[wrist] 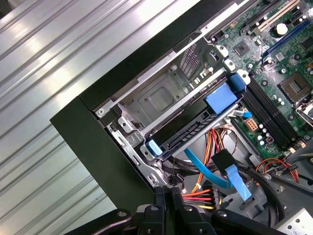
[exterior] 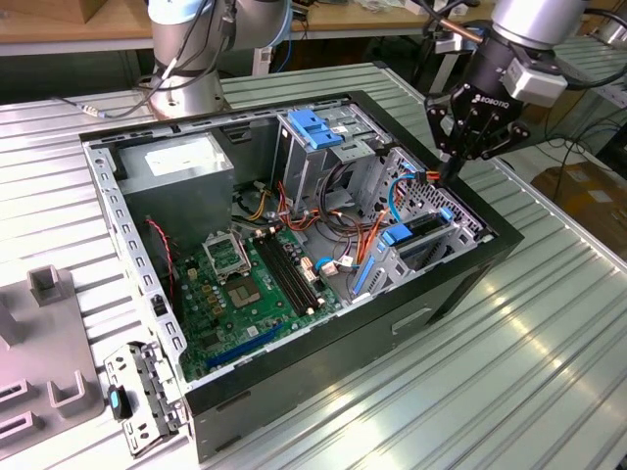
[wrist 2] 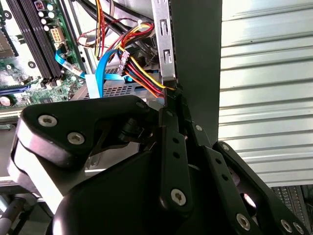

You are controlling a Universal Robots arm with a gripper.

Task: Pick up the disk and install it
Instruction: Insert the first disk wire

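The disk (wrist: 191,128) sits edge-on in the drive bay at the front corner of the open computer case (exterior: 460,284), its dark body flanked by blue plastic rails (wrist: 223,97). In the exterior view the disk (exterior: 423,229) lies low at the case's right end. My gripper (exterior: 452,173) hangs just above the case rim on the exterior view's right, a little beyond the disk and apart from it. It is shut, with the fingers (wrist: 161,196) closed on a power cable. In the second wrist view the gripper (wrist 2: 173,97) holds the cable's bundle of red and yellow wires.
A grey power-supply box (exterior: 176,164) fills the case's far corner, beside a metal drive cage with a blue top (exterior: 315,129). The green motherboard (exterior: 245,284) covers the floor. Blue ribbon cables (wrist: 229,177) and orange wires cross near the bay. A grey fixture (exterior: 49,343) stands on the exterior view's left.
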